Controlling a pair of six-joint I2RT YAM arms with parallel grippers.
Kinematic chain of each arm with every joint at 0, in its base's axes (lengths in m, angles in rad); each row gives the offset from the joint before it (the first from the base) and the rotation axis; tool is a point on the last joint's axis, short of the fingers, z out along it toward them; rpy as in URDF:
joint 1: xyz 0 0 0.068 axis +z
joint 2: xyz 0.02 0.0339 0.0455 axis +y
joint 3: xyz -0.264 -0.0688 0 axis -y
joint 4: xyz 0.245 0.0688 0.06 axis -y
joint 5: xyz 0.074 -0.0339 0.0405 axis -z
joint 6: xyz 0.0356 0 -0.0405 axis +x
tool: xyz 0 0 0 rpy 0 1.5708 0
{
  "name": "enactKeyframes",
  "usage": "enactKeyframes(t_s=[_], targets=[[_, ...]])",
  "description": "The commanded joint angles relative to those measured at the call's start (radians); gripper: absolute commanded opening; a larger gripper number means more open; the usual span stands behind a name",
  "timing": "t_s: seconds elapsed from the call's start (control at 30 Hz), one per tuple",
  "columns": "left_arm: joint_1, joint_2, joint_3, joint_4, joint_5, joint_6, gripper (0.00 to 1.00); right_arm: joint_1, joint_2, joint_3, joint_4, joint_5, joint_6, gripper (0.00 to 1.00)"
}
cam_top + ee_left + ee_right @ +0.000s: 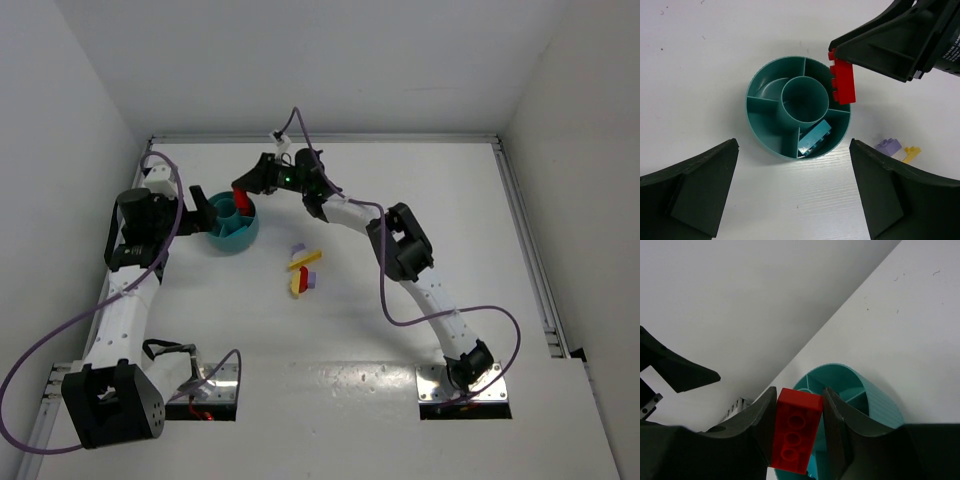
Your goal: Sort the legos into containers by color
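Observation:
The round teal bowl (pixel 232 225) with inner dividers stands at the left middle of the table. My right gripper (pixel 243 190) is shut on a red lego (pixel 794 436) and holds it over the bowl's far right rim; the red lego also shows in the left wrist view (pixel 842 81). A teal lego (pixel 815 137) lies in one outer compartment of the bowl (pixel 760 132). My left gripper (pixel 792 192) is open and empty just beside the bowl's left side. A small pile of lilac (pixel 298 250), red and yellow (pixel 297 283) legos lies right of the bowl.
Lilac (pixel 888 146) and yellow (pixel 911 152) legos show at the right in the left wrist view. White walls enclose the table on three sides. Purple cables loop off both arms over the table.

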Motion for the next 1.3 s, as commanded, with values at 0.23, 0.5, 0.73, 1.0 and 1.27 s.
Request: enactKeyframes(t_s=[0.23, 0.5, 0.73, 1.0, 1.27], targets=[[0.012, -0.002, 0.009, 0.040, 0.041, 0.031, 1.00, -0.014, -0.048, -0.032, 0.047, -0.062, -0.022, 0.75], [-0.099, 0.061, 0.077, -0.041, 0.155, 0.180, 1.00, -0.128, -0.399, -0.348, -0.102, -0.071, -0.268, 0.69], [-0.411, 0.202, 0.113, -0.089, 0.118, 0.230, 1.00, -0.268, -0.736, -0.669, -0.598, -0.061, -0.718, 0.67], [-0.601, 0.415, 0.277, -0.229, 0.147, 0.586, 0.98, -0.386, -1.006, -0.989, -0.690, -0.036, -0.897, 0.67], [-0.408, 0.674, 0.560, -0.640, 0.390, 1.666, 0.95, -0.440, -1.037, -1.008, -0.726, -0.073, -0.922, 0.68]])
